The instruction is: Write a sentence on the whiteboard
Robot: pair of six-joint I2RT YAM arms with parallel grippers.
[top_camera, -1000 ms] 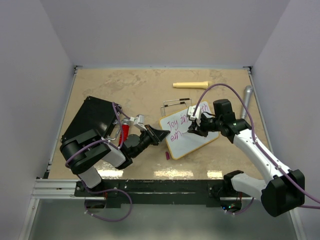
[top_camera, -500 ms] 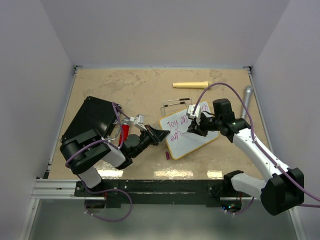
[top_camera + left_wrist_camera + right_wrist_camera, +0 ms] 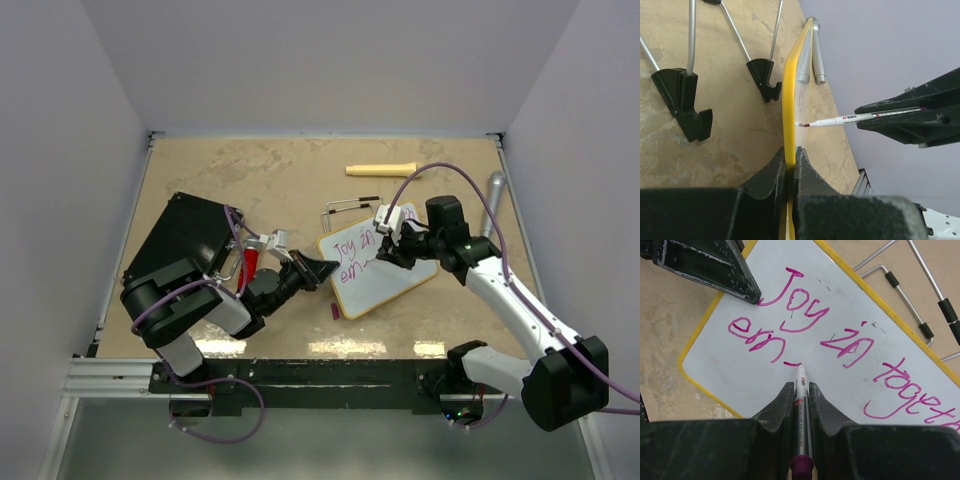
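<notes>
Pale walls (image 3: pixel 330 60) enclose a beige mottled counter (image 3: pixel 230 170). Held above it is the white yellow-rimmed whiteboard (image 3: pixel 388 285); left fingers (image 3: pixel 771 172) pinch its edge, right fingers (image 3: pixel 782 400) pinch a white marker (image 3: pixel 801 390) touching it below the pink sentence (image 3: pixel 845 346).

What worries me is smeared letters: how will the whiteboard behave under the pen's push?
Probably stiff: the whiteboard looks thin, but its edge runs straight. It should hardly slide, since the left gripper is shut on its yellow rim. Its face looks smooth, so the pen tip could skate.
</notes>
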